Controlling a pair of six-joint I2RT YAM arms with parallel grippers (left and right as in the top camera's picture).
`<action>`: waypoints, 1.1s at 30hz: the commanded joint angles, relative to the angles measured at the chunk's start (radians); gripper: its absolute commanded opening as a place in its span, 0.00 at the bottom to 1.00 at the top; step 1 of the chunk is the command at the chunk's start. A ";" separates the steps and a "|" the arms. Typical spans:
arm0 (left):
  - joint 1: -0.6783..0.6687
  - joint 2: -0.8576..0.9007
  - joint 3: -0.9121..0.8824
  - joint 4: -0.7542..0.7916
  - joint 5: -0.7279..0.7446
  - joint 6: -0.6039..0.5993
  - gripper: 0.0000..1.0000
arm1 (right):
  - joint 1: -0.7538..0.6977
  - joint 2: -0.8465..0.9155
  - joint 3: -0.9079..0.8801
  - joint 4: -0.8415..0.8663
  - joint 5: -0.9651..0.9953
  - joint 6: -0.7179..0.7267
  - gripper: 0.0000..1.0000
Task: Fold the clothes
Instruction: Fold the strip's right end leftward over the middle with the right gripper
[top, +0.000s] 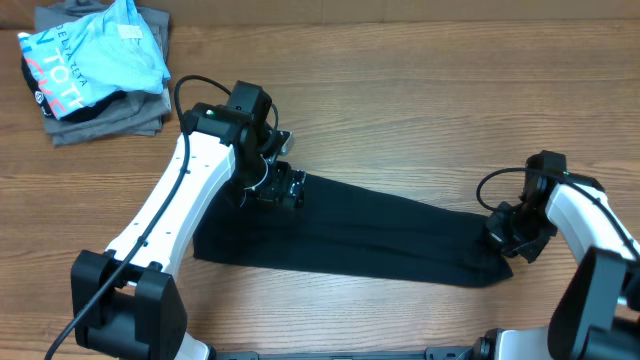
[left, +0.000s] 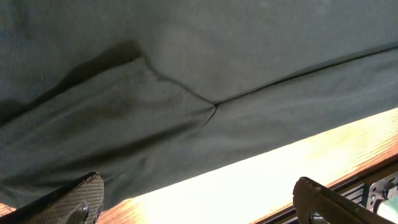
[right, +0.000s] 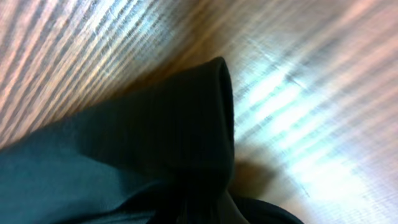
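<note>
- Shirt (top: 350, 235) lay folded long mid-table; right gripper (top: 507, 238) gripped its right end.
- Left gripper (left: 199, 186) hung open over the left end; a one-sided pull could drag the fold apart.

Plenty of open counter (top: 430, 90) beyond the black T-shirt (top: 380, 235), plus a bare strip in front. Only clutter is the clothes pile (top: 110, 85) in the far left corner, well apart. The left arm (top: 170, 205) crosses the shirt's left end.

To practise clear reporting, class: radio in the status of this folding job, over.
Left gripper open over black T-shirt. Right gripper shut on its other end. Shirt lies in a long strip. Clothes pile apart, far corner.
</note>
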 joint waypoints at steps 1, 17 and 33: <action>-0.002 0.011 -0.014 0.000 0.004 0.017 1.00 | 0.023 -0.086 0.047 -0.031 0.042 0.040 0.04; -0.002 0.011 -0.024 0.019 0.004 -0.043 1.00 | 0.362 -0.169 0.068 -0.063 0.018 0.227 0.04; -0.002 0.011 -0.024 0.022 0.004 -0.046 1.00 | 0.566 -0.169 0.092 0.052 -0.185 0.227 0.04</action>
